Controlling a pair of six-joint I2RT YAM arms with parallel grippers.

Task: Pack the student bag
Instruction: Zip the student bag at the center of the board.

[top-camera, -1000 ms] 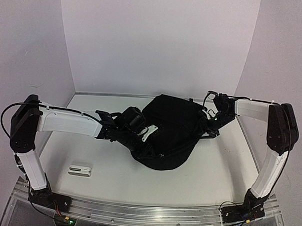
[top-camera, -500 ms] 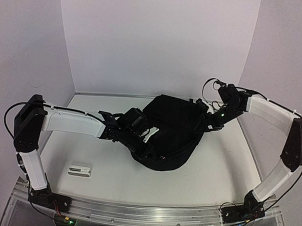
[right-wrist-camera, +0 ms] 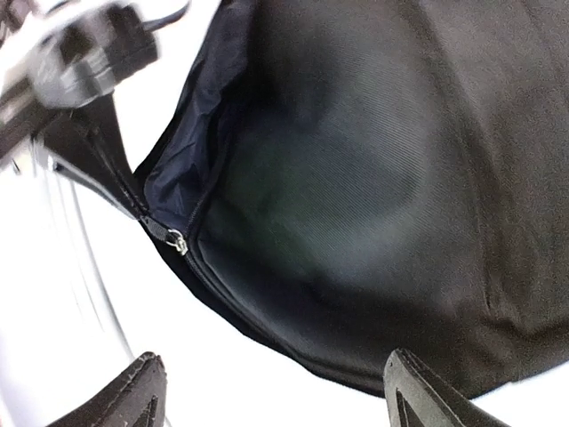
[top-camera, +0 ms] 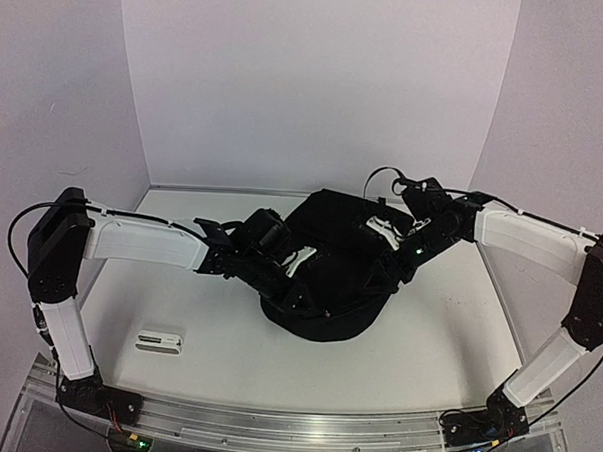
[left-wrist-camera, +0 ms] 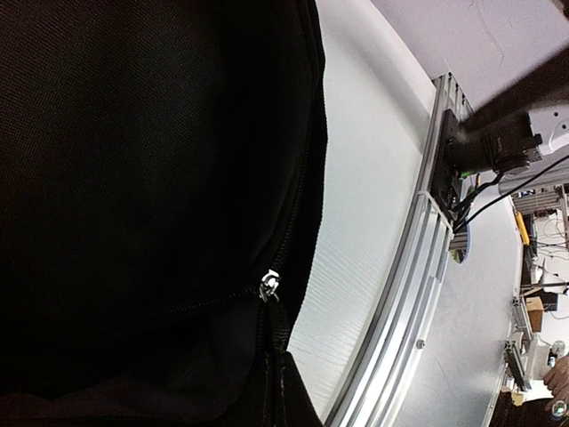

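The student bag [top-camera: 334,273], a large black backpack, lies in the middle of the table. My left gripper [top-camera: 294,278] is at its left edge, where the zip opening is. In the left wrist view black fabric [left-wrist-camera: 142,160] fills the left half of the frame. A silver zip pull [left-wrist-camera: 268,285] has a black strap running down to my jaws, which look shut on it. My right gripper [top-camera: 399,240] hovers over the bag's upper right part. Its fingers [right-wrist-camera: 142,396] stand wide apart with nothing between them, above the bag's edge [right-wrist-camera: 356,222] and a zip pull [right-wrist-camera: 176,240].
A small white rectangular object [top-camera: 159,339] lies on the table at the near left. An aluminium rail [top-camera: 293,426] runs along the near edge and also shows in the left wrist view [left-wrist-camera: 418,267]. White walls close in the back and sides.
My right arm has swung left from the bag's right side to over its upper right part. My left gripper has stayed at the bag's left edge, and the bag has shifted slightly.
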